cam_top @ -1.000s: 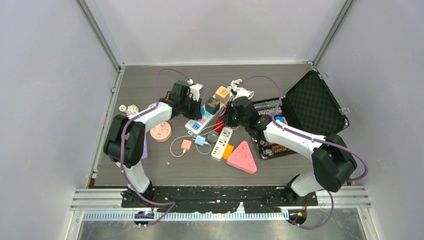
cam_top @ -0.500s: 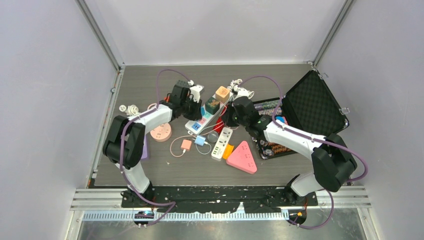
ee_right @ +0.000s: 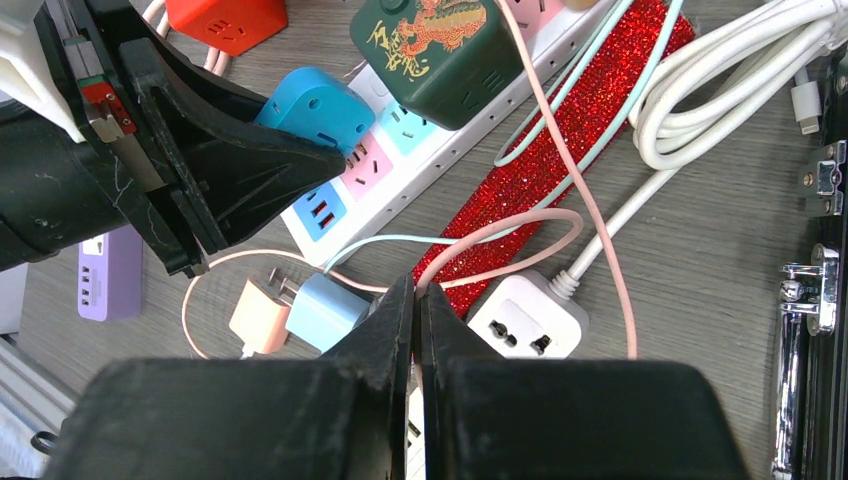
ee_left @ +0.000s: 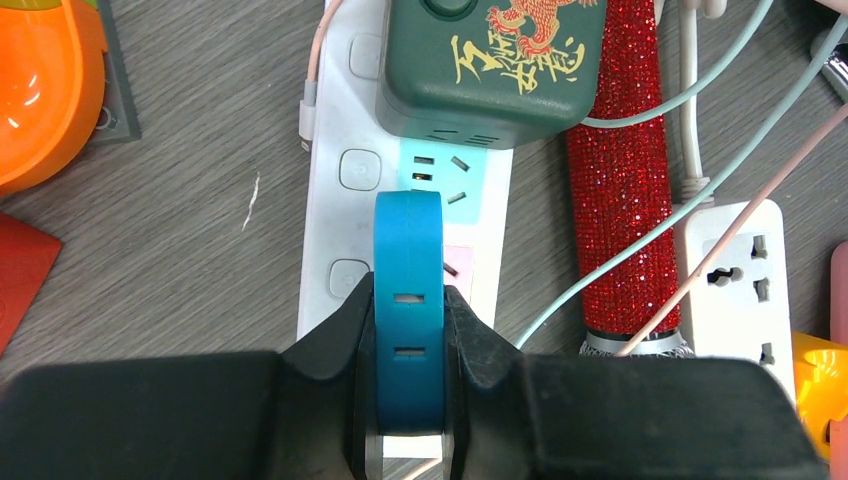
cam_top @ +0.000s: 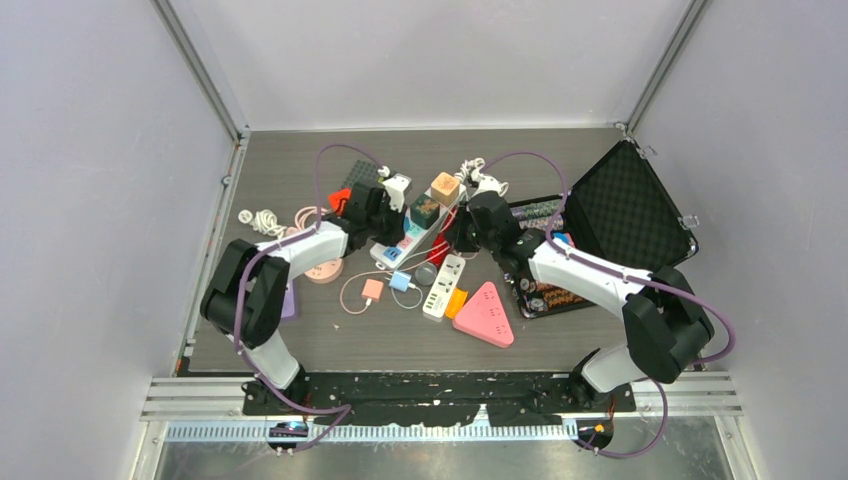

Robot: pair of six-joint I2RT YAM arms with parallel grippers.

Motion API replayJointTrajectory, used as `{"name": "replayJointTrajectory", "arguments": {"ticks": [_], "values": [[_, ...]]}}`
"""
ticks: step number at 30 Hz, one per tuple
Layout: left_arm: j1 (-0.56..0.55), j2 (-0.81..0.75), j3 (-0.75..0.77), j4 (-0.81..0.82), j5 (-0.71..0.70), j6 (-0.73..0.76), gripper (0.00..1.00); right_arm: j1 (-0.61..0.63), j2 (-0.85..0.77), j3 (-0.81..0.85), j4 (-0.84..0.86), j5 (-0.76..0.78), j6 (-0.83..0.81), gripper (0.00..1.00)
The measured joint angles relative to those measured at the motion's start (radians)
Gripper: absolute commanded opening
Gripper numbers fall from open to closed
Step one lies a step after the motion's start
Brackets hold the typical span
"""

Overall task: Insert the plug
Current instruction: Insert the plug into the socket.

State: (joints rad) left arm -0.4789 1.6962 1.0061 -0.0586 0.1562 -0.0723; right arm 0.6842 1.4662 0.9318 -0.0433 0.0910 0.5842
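My left gripper (ee_left: 408, 295) is shut on a blue plug adapter (ee_left: 408, 225) and holds it over the pink socket of a white power strip (ee_left: 340, 120). The adapter's tip reaches the strip's light-blue socket, just below a green dragon cube (ee_left: 490, 60) plugged into the strip. Whether its pins are in a socket is hidden. From the right wrist view the blue plug adapter (ee_right: 315, 110) tilts over the power strip (ee_right: 440, 150). My right gripper (ee_right: 417, 285) is shut, and a thin pink cable (ee_right: 520, 225) runs into the gap between its fingers.
A red glitter bar (ee_left: 620, 200) and a white socket block (ee_left: 730, 280) lie right of the strip. A light-blue charger (ee_right: 325, 310) and an orange charger (ee_right: 258, 315) lie near my right fingers. An open black case (cam_top: 625, 210) stands at right, a pink triangular block (cam_top: 485, 315) in front.
My left gripper has kept the blue plug adapter in about the same place over the strip. The right arm has barely moved.
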Motion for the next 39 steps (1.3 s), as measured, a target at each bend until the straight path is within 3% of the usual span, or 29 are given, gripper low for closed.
{"name": "replayJointTrajectory", "arguments": {"ticks": [14, 27, 30, 39], "values": [[-0.039, -0.026, -0.077, 0.114, -0.081, -0.02, 0.0, -0.02, 0.0, -0.018, -0.011, -0.017, 0.017, 0.05], [-0.058, -0.013, -0.046, 0.074, -0.122, -0.034, 0.0, -0.029, 0.0, -0.018, -0.011, -0.044, 0.021, 0.05], [-0.058, 0.001, -0.018, 0.04, -0.129, -0.053, 0.12, -0.033, 0.0, -0.018, -0.011, -0.05, 0.022, 0.05], [-0.059, 0.003, -0.016, 0.016, -0.155, -0.058, 0.32, -0.034, 0.0, -0.018, -0.012, -0.061, 0.024, 0.05]]}}
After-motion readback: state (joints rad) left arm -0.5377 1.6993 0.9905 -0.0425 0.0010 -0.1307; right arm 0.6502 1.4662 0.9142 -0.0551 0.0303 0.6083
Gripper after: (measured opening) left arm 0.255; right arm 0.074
